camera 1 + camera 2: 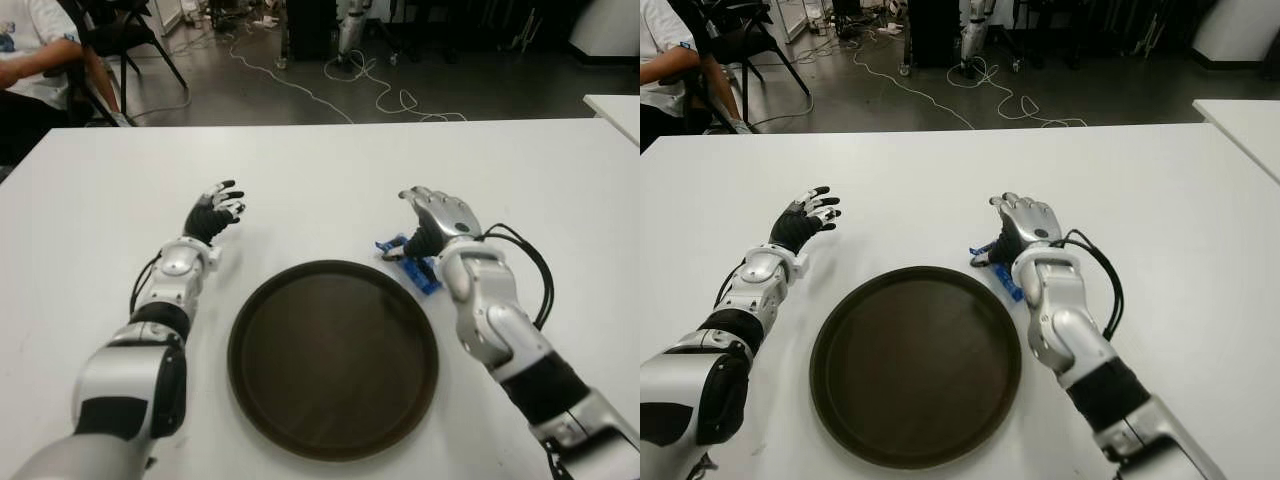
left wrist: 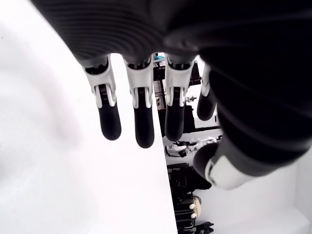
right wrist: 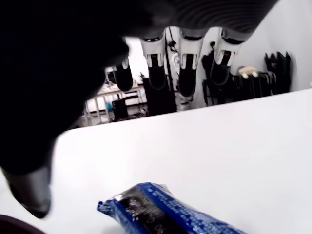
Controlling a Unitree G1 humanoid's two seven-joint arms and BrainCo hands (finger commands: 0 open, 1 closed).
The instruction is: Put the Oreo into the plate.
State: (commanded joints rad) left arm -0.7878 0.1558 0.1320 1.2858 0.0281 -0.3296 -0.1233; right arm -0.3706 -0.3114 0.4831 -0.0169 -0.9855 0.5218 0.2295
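Person: at the far left edge, beyond the table, someone in a white shirt (image 1: 25, 40) sat beside a black chair (image 1: 120, 35).
Table: a broad white tabletop (image 1: 320, 170) carried everything; nothing lay under the left fingertips but bare surface.
Left hand: the robot's black-and-silver left hand (image 1: 213, 214) showed left of the plate, its fingers (image 2: 139, 122) spread and loosely extended, holding nothing. Whether it touched the table could not be told.
Plate: a round dark brown plate with a raised rim (image 1: 258, 300) sat between the two forearms, nearer the robot than either set of fingertips, and it held nothing.
Oreo: the blue foil-wrapped Oreo pack (image 1: 418, 270) lay flat on the table just outside the plate's right rim, directly below the right palm, and there it was, close under the fingers in the right wrist view (image 3: 161, 214).
Right hand: the silver right hand (image 1: 437, 214) hovered over the pack, fingers (image 3: 187, 73) open and reaching past its far side, thumb (image 3: 29, 195) down near its end toward the plate; nothing was pinched.
Floor: white cables (image 1: 380, 95) snaked across the dark floor beyond the fingertips.
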